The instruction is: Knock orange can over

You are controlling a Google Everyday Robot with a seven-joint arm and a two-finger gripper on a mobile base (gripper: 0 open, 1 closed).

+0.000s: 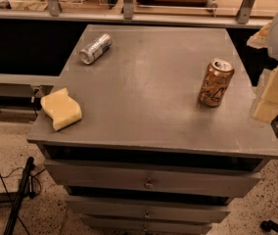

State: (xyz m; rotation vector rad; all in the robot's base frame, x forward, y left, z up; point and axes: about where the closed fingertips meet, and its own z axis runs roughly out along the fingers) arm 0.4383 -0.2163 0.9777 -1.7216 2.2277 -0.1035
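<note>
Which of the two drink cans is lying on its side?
The silver-grey aluminium can, far left, lies down; the dented orange-gold aluminium can stands upright at right, nearest the pale gripper at the right edge.

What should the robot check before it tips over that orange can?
1. The orange can stands upright on the cabinet top: ok.
2. The hand is close: ok, at the picture's right edge, just right of the can, apart from it.
3. Bare surface left of the can for it to fall onto: ok.
4. The silver can is out of the way: ok, lying on its side at the far left.
5. The sponge is out of the way: ok, by the left edge.
</note>
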